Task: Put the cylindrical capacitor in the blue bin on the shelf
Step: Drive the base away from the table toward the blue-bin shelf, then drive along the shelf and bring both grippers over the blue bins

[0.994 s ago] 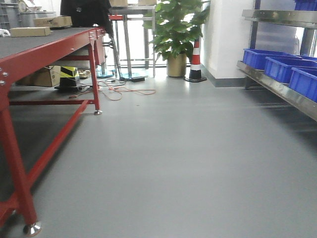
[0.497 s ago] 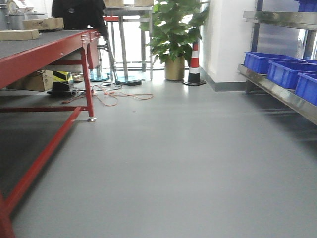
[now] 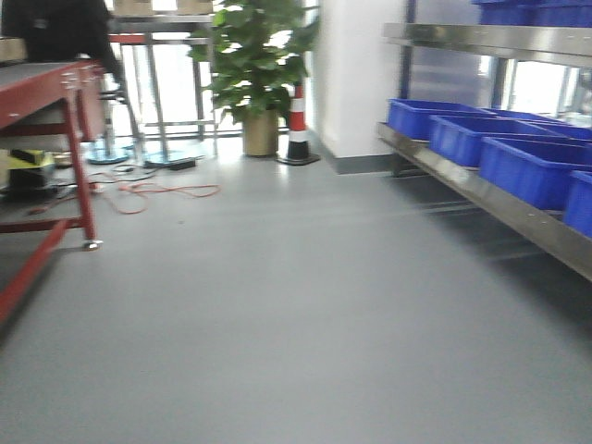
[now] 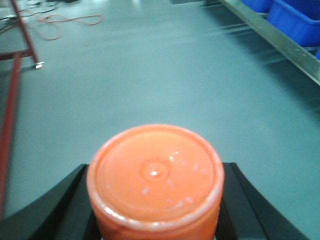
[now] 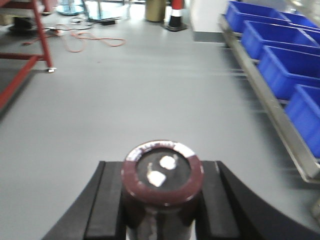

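Cylindrical capacitor (image 5: 162,175) upright at bottom centre of the right wrist view, right jaws clamped on its sides, left jaws clamped on an orange round-topped container (image 4: 155,175), blue bins (image 5: 285,70) on the steel shelf (image 5: 275,115) along the right edge, red desk (image 3: 37,83) at upper left of the front view.

Daylight from the far windows (image 3: 176,79) blows out white — its sheen lies on the grey floor (image 3: 277,277). Motion blur smears the blue bins (image 3: 518,166); the orange jar (image 4: 155,175) glints, soft.
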Robot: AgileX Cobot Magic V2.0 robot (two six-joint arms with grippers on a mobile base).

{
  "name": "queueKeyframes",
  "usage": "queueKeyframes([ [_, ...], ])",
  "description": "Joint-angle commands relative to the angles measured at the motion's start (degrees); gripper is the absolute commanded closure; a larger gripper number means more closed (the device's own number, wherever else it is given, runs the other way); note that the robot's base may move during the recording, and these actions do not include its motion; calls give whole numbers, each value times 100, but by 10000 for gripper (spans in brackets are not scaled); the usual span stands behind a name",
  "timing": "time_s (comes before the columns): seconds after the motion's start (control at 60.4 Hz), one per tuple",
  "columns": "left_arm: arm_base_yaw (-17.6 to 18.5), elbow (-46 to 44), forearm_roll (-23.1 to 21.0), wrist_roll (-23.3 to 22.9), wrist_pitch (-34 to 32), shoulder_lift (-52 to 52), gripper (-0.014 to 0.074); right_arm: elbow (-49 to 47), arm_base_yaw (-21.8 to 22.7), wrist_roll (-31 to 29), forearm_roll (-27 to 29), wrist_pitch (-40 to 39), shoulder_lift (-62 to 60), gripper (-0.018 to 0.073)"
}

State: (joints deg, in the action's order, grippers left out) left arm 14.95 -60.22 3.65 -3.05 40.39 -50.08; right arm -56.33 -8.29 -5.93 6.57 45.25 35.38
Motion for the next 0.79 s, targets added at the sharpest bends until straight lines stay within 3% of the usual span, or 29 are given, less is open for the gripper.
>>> queueKeyframes([
  [0.0,37,-1,-29,3,-135,19,707,-40,-14,4,-30,-122,-16,658],
  [0.778,37,-1,-29,3,-135,19,707,-40,-14,4,-30,-122,-16,658],
])
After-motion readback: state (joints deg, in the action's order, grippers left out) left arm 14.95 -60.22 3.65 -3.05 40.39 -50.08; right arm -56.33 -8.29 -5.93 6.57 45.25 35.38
